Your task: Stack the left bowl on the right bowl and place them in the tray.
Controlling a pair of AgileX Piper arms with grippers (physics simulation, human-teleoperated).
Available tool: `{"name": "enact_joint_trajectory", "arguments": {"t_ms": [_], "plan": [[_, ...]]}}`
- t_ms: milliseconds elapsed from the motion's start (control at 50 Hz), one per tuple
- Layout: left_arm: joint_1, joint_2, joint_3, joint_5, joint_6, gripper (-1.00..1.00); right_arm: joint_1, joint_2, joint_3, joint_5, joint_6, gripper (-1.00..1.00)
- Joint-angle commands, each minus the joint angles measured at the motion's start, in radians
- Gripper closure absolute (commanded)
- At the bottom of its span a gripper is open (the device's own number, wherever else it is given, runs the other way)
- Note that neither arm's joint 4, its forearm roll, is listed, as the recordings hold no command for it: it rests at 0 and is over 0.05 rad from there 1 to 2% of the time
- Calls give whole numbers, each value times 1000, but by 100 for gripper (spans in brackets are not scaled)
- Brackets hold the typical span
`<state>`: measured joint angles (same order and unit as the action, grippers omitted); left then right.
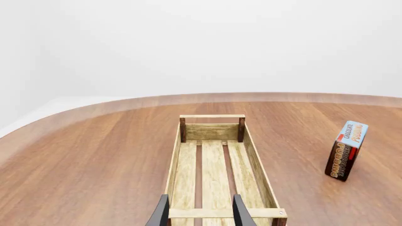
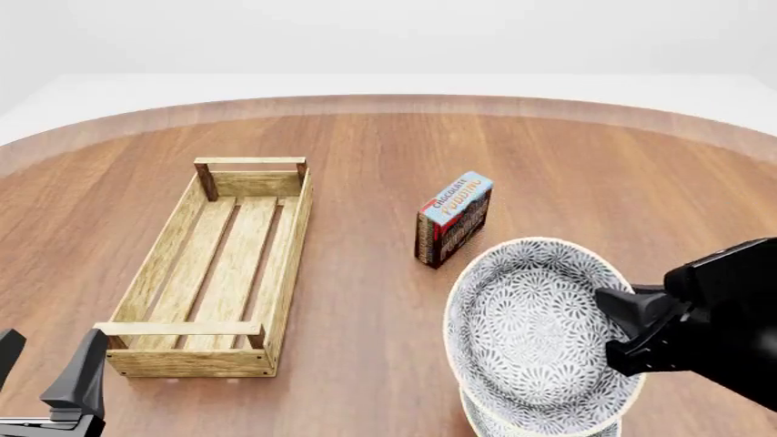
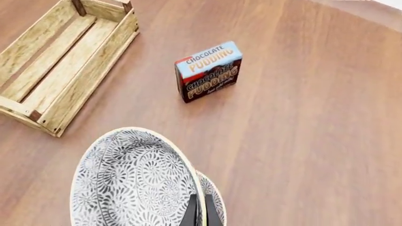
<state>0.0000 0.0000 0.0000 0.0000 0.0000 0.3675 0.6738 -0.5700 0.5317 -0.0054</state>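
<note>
A grey-and-white patterned bowl (image 2: pixel 529 328) hangs tilted above the table at the right, with my right gripper (image 2: pixel 613 323) shut on its right rim. Directly under it a second matching bowl (image 2: pixel 486 417) shows only as a crescent of rim; the right wrist view has the held bowl (image 3: pixel 135 181) over that lower bowl (image 3: pixel 215 194), fingers (image 3: pixel 191 214) pinching the rim. I cannot tell which is the left bowl. The light-wood tray (image 2: pixel 164 259) lies empty at the left. My left gripper (image 2: pixel 46 362) is open near the tray's near end, also seen as left gripper (image 1: pixel 201 213) facing down the tray (image 1: pixel 254 160).
A chocolate pudding box (image 2: pixel 454 218) stands upright between the tray and the bowls, also visible as the pudding box (image 3: pixel 208 71) and pudding box (image 1: pixel 346 150). The round wooden table's far edge (image 2: pixel 401 102) curves across the back.
</note>
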Motion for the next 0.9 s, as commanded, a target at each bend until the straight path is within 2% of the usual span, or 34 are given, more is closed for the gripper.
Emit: {"name": "enact_joint_trajectory", "arguments": {"t_ms": [20, 240, 640, 900], "plan": [[0, 0, 0, 0, 0, -100, 5, -9, 60, -34, 32, 100], [0, 0, 0, 0, 0, -100, 16, -16, 107, -54, 68, 100], [0, 0, 0, 0, 0, -100, -20, -38, 169, -82, 78, 100], [0, 0, 0, 0, 0, -100, -30, -26, 222, -132, 90, 100]]}}
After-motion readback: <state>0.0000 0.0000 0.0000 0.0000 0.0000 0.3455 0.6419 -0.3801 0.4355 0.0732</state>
